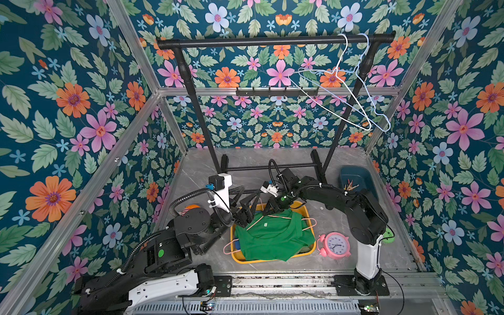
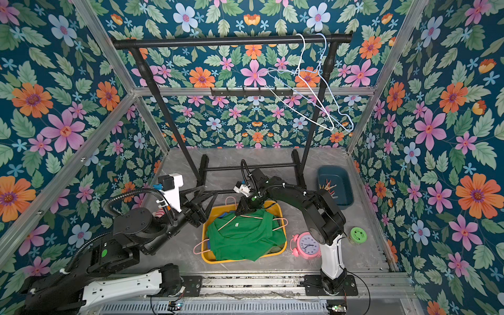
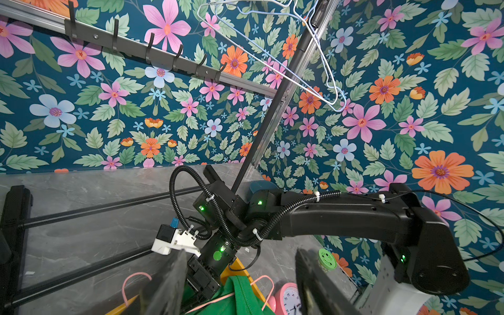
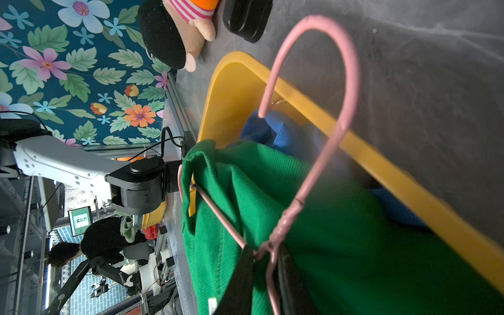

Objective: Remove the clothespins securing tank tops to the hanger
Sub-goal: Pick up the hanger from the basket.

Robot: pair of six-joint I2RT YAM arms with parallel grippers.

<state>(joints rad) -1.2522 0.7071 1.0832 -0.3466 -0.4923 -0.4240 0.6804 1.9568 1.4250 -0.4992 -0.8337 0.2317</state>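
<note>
Right wrist view first: what does the right gripper (image 4: 266,255) have?

— Its two dark fingers (image 4: 240,272) stand close on either side of the twisted neck of the pink hanger (image 4: 316,169), low in the frame, and they look to pinch the wire. The green tank top (image 4: 341,245) hangs off that hanger into the yellow bin (image 4: 234,90), with a blue top (image 4: 275,131) under it.

And the left gripper?

— In a top view the left gripper (image 1: 245,218) hovers at the bin's left rim, fingers spread, nothing between them.

Where are the clothespins?

— I find none on the green cloth (folds may hide one). A bundle of clothespins (image 1: 350,186) lies in the dark teal tub (image 1: 362,174), right of centre in both top views, well apart from the bin.

So which step is this?

— My guess: getting the hanger up so that any pin left on the straps shows. Next, the free gripper needs a clear line to a pin's tail ends and a firm squeeze, while the other arm keeps the wire from swinging.

What of the room?

— Grey marbled tabletop (image 1: 196,174), floral wallpaper all round, aluminium posts. A black rack (image 1: 272,41) crosses the upper frame with two bare wire hangers (image 1: 336,71); a pink alarm clock (image 1: 336,245) sits just beside the bin, lower right.
</note>
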